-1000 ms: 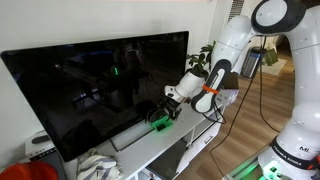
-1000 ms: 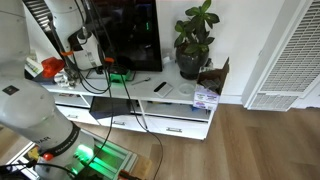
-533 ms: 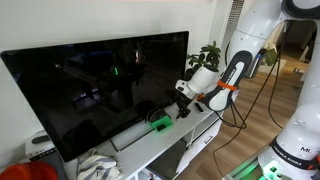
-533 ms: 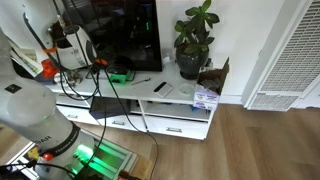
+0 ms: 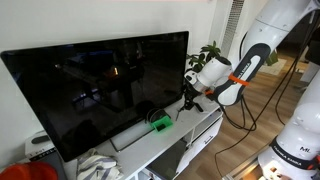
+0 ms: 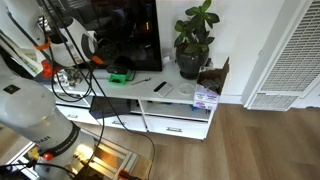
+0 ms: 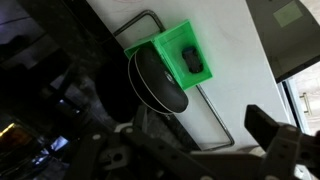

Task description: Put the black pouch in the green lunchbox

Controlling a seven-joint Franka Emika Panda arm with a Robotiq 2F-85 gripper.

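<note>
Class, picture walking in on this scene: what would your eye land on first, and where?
A big dark TV fills the white console, with the robot's hand hanging in the air beside its screen edge. A bright green lunchbox sits at the TV's foot, and a leafy potted plant stands at the console's end.

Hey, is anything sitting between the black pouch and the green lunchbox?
Nothing visible. In the wrist view the black pouch lies right at the edge of the green lunchbox. A small dark item already sits inside the lunchbox.
</note>
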